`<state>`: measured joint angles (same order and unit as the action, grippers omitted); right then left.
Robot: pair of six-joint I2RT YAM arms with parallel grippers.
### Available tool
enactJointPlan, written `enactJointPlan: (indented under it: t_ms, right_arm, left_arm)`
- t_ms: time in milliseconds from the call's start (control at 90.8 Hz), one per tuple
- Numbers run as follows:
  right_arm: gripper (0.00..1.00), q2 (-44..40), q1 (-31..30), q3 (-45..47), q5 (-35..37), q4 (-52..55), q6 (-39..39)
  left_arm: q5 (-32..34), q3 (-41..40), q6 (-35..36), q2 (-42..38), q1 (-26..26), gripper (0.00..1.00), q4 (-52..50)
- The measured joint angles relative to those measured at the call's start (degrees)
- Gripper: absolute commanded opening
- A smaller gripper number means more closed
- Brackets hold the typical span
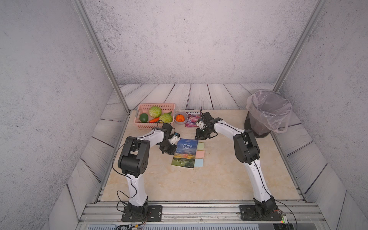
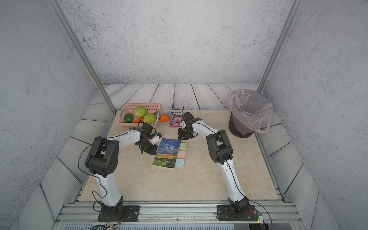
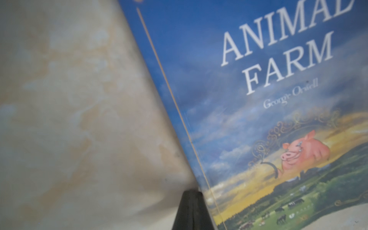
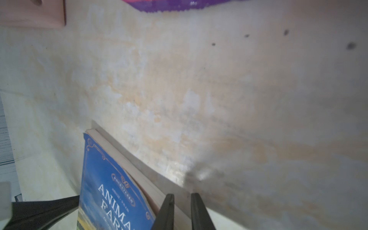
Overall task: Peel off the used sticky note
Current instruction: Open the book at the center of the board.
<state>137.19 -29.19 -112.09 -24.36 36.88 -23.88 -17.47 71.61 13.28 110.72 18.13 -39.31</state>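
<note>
We are seeing the book (image 1: 185,154) lying mid-table (image 1: 219,179), with three sticky notes (image 1: 200,153) sticking out in a row along its right edge. Behind it, the basket (image 1: 147,125) is sitting far left. The bowl (image 1: 184,122) is sitting just right of the basket, and the packet (image 1: 192,119) is lying beside the bowl. The bin (image 1: 266,119) is standing far right.

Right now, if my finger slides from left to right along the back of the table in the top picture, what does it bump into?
In a top view: pink basket with vegetables → bowl → snack bag → trash bin.
</note>
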Motion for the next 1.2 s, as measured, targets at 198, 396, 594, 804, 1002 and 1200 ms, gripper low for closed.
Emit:
enactJointPlan:
  t_ms: [198,396,594,804,1002,1200]
  right_arm:
    - [0.22,-1.46,-0.26,3.98,-1.46,-2.91,0.33]
    - [0.22,-5.51,-0.28,11.1,-1.68,-5.42,0.61]
    - [0.24,-8.39,-0.33,15.67,-1.66,-6.51,0.85]
    - [0.32,-9.66,-0.46,14.93,0.44,-3.23,1.73]
    - [0.42,-18.05,-0.48,15.13,2.64,-0.11,1.42]
    - [0.51,-34.21,-0.48,24.94,2.69,-3.21,-1.9]
  left_arm:
    - [-1.05,-1.22,0.72,-0.81,2.34,0.0,-0.42]
    - [-3.39,-3.23,1.38,-1.95,4.33,0.0,-0.85]
    - [-6.03,-4.92,1.97,-2.73,5.79,0.0,-1.4]
    - [-6.73,-5.81,1.99,-3.67,5.95,0.0,-1.68]
    - [-3.39,-6.62,2.34,-11.04,6.12,0.19,-2.86]
    - [-0.26,-6.16,2.01,-19.76,6.12,0.46,-4.66]
